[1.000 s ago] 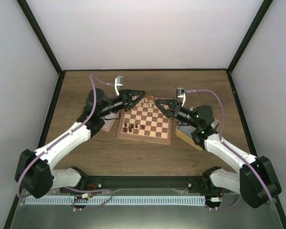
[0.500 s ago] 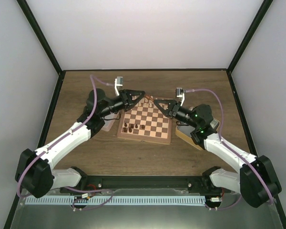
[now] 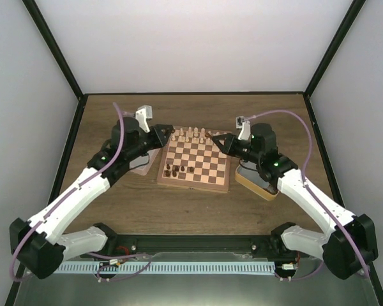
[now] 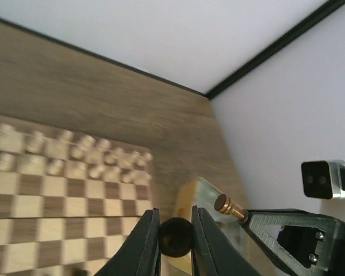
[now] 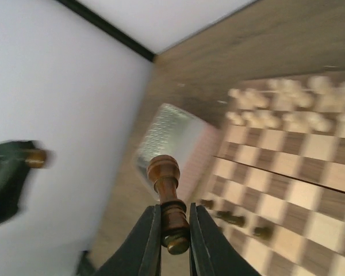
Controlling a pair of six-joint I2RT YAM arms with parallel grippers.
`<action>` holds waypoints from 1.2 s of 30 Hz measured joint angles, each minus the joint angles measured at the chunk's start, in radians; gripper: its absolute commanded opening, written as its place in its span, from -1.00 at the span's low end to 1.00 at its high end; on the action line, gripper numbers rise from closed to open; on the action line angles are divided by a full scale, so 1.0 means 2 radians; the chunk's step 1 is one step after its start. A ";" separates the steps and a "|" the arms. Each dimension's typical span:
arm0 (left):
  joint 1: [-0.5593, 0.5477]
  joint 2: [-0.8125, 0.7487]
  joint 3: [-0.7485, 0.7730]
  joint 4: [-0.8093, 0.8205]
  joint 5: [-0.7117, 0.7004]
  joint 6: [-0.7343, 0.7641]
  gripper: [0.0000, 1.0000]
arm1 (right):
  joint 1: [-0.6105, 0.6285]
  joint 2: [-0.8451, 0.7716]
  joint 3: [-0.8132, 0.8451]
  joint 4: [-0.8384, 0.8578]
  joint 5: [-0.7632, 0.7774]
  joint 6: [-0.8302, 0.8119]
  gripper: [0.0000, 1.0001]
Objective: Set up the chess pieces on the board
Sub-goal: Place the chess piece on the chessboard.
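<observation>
Left claw: clamped on 1 round dark piece; has drawn back from the far row to the far-left corner of the board.
Right claw: clamped on 1 tall dark piece, over the far-right squares.
Dark men: small cluster, near-left squares.
Pale row: far edge.
Meaning: claws now apart; likely 2 placements pending.

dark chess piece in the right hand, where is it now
Right wrist view: the dark chess piece is pinched in the right hand, above the board's far side, just right of the middle, beside the pale pieces.
</observation>
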 measured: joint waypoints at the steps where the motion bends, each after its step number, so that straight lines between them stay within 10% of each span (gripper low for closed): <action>1: 0.000 -0.008 0.007 -0.020 -0.018 0.020 -0.92 | 0.001 0.003 0.009 -0.034 0.017 -0.020 -0.95; 16: 0.000 -0.113 0.020 -0.176 -0.113 0.157 -0.92 | 0.093 0.092 0.086 -0.334 0.258 -0.156 -0.91; 36: 0.000 -0.123 -0.016 -0.092 -0.213 0.242 -0.92 | 0.217 0.358 0.304 -0.476 0.363 -0.201 -0.87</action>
